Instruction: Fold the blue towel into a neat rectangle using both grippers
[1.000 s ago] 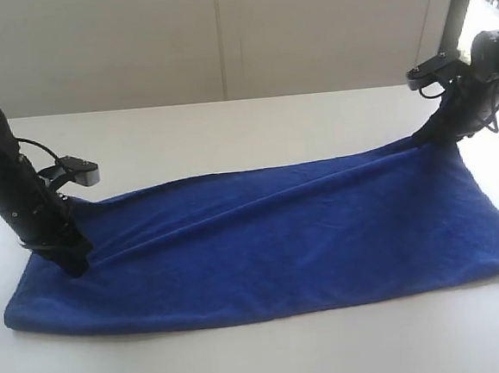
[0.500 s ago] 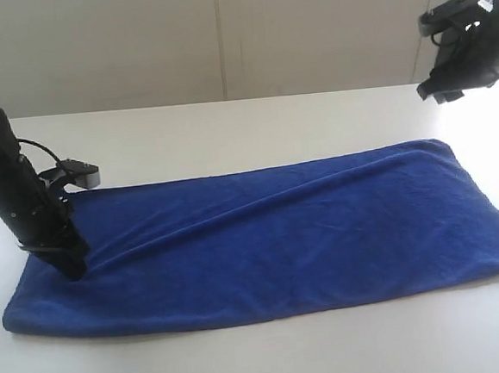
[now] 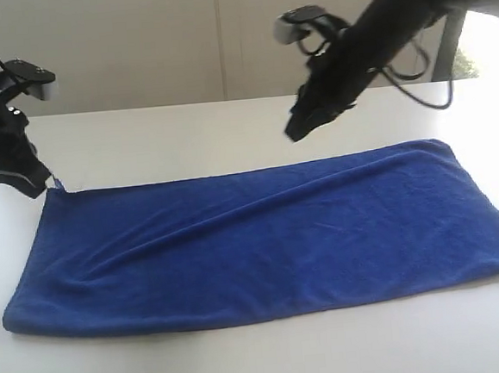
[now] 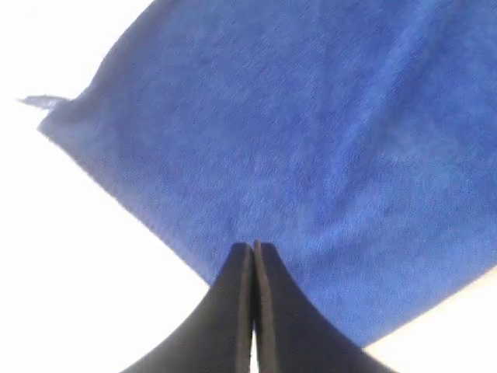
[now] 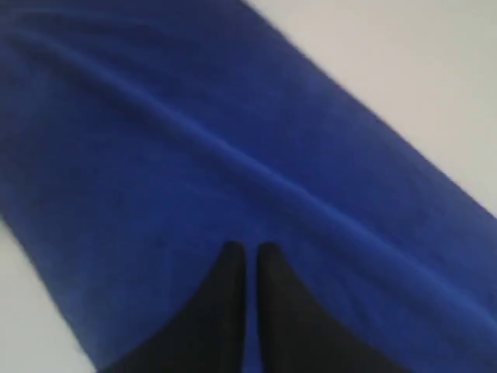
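Frontal exterior and close wrist views share the blue towel (image 3: 262, 237).

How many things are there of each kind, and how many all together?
blue towel: 1
grippers: 2, the left gripper and the right gripper
white table: 1
Total: 4

the left arm (image 3: 5, 154) runs off the side of the exterior view, and the right arm (image 3: 391, 11) is a smeared dark streak cut by the top edge. a pale scrap (image 3: 57, 185) at one corner of the blue towel (image 3: 262, 237) is too small to make out. the right gripper (image 5: 248, 250) shows a thin slit between its fingers, too blurred to judge. both wrist views crop the towel.
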Robot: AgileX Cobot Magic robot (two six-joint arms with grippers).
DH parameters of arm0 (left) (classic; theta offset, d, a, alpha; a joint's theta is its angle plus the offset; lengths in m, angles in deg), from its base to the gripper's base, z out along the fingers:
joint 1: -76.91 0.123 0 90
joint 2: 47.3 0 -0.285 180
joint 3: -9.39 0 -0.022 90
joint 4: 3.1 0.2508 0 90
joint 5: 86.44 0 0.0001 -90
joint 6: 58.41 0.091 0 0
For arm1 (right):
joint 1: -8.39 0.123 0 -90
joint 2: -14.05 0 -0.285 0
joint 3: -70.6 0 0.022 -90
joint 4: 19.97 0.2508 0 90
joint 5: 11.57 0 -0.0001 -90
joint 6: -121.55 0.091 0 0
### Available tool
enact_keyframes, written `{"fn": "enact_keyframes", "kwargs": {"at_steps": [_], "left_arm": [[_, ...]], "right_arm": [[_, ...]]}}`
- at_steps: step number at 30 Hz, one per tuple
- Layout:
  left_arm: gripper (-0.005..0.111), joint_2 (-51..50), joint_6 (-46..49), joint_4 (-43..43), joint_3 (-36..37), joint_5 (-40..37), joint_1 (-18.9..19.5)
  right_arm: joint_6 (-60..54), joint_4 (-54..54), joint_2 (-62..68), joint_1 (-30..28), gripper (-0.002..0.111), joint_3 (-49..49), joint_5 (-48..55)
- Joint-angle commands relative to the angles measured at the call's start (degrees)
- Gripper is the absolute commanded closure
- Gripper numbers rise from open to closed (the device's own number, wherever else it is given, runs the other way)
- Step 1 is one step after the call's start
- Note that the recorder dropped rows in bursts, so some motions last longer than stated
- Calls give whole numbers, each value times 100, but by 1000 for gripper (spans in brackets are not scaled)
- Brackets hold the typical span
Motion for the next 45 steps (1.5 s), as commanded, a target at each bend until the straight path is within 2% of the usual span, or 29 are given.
{"fn": "enact_keyframes", "kwargs": {"at_steps": [1,5,8,11,13,17,23,32,36,39,41,43,45], "left_arm": [[107,421,-575,417,73,-591,228],[107,750,-603,417,388,-539,628],[107,883,-603,313,598,-293,901],[107,886,-579,65,723,-205,1013],[107,886,-566,29,823,-59,1013],[107,886,-553,-8,971,165,1013],[107,886,-553,21,1091,380,1013],[107,886,-553,-13,1091,389,1013],[107,886,-553,-13,1091,389,1013],[107,886,-553,-13,1091,389,1013],[107,886,-553,-13,1091,389,1013],[107,886,-553,-13,1091,389,1013],[107,886,-553,-30,1091,402,1013]], "right_arm": [[-643,176,-17,1157,107,6,64],[-1221,166,140,2063,99,6,-205],[-1540,154,327,2562,83,6,-398],[-1540,154,561,2971,65,6,-762],[-1591,154,701,3247,59,6,-1092],[-1711,154,974,3698,59,6,-1838],[-1753,129,1280,4089,59,6,-2174],[-1473,-105,1713,4120,60,6,-3075],[-1354,-105,1763,4120,72,6,-3265],[-1330,-105,1763,4120,91,6,-3226],[-845,-105,1663,4079,100,-4,-3203],[-165,-105,1484,3887,105,-13,-3116],[-21,-105,1470,3622,107,-152,-2874]]}}
